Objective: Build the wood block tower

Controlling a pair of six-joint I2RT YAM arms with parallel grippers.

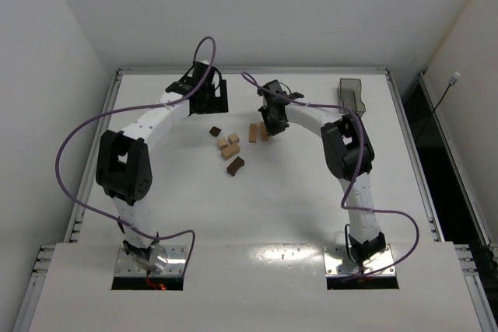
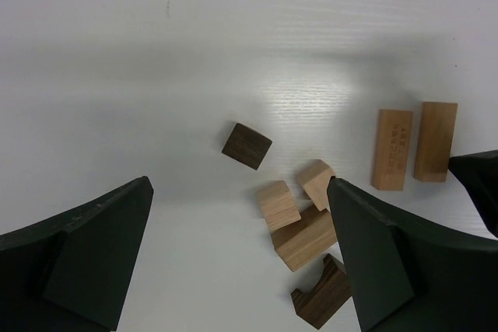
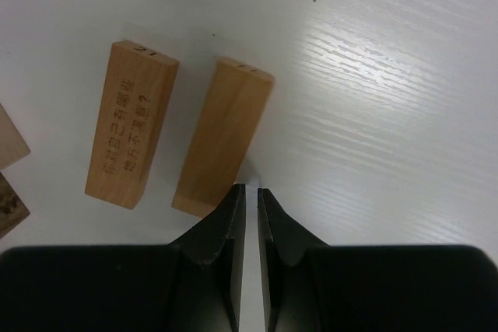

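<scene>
1. Right wrist view: the right gripper (image 3: 251,190) has its fingers drawn almost together, with only a thin slit between them and nothing in it. Its tips sit just beside the near end of a plain tan bar (image 3: 223,136).
2. Next to that bar, parallel and a little apart, lies an engraved tan bar (image 3: 132,124) with lettering on its upper face. Both rest flat on the white table (image 3: 389,75).
3. The left gripper (image 2: 240,188) is spread wide and holds nothing. It hangs above the table with a dark brown cube (image 2: 247,145) showing between its fingers.
4. Just past that cube is a loose cluster of two small tan cubes (image 2: 278,204) (image 2: 317,183) crowded against a larger tan block (image 2: 305,237). A dark notched piece (image 2: 321,295) lies at the block's lower end.
5. In the top view a translucent grey tray (image 1: 352,95) stands well apart from the wood blocks, near the far right corner.
6. Progress, as I judge it: no tower is started. Every piece lies singly on the table and none rests on another. All the stacking is left to do, from picking a tan base piece to setting a dark one on top.
</scene>
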